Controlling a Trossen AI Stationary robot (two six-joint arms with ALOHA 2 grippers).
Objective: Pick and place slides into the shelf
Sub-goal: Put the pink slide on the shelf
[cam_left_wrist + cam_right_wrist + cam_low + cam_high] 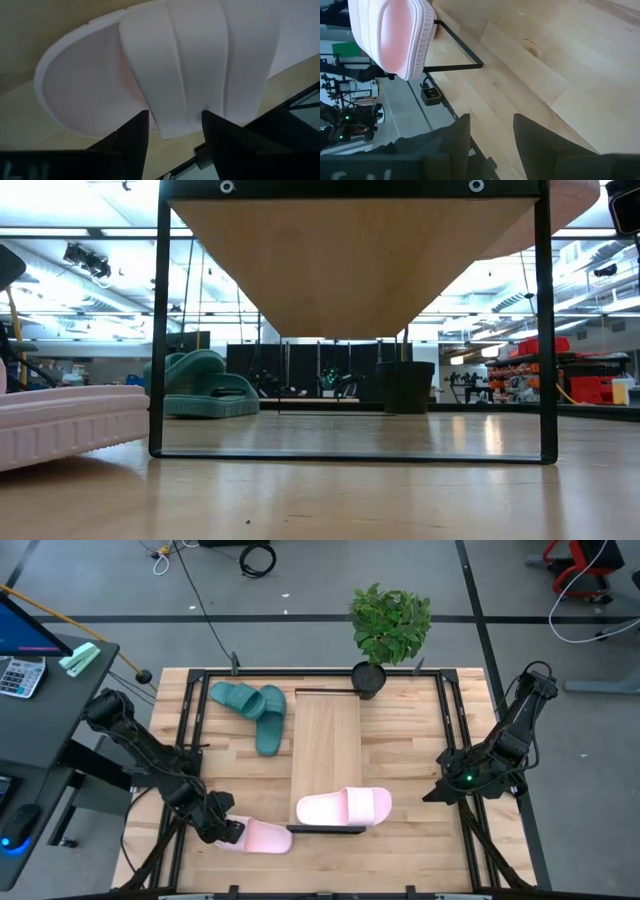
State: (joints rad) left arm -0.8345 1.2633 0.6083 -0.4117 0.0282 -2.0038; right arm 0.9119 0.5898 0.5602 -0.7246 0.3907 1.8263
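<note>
The shelf (325, 745) is a light wood board raised on a dark frame; the low view shows the shelf (360, 260) from below. One pink slide (343, 807) lies across its near end, and this pink slide (395, 35) also shows in the right wrist view. The second pink slide (258, 837) rests sole-down on the table near the near edge. My left gripper (228, 830) is open at that slide's left end, its fingers on either side of the strap (175, 100). Two teal slides (250, 705) lie at the far left. My right gripper (491, 145) is open over the table's right side. My left gripper (175, 135) comes at the pink slide from the table's left, slanting down. Its two fingers (132, 137) flank the side of the strap (175, 127) where it meets the sole. I cannot tell whether they touch it. The slide lies on the table.
A potted plant (388, 625) stands at the shelf's far end. The shelf's dark frame legs (155, 330) stand on the table. A desk with a calculator (20, 675) lies beyond the table's left edge. Bare tabletop lies between the shelf and my right arm (495, 750).
</note>
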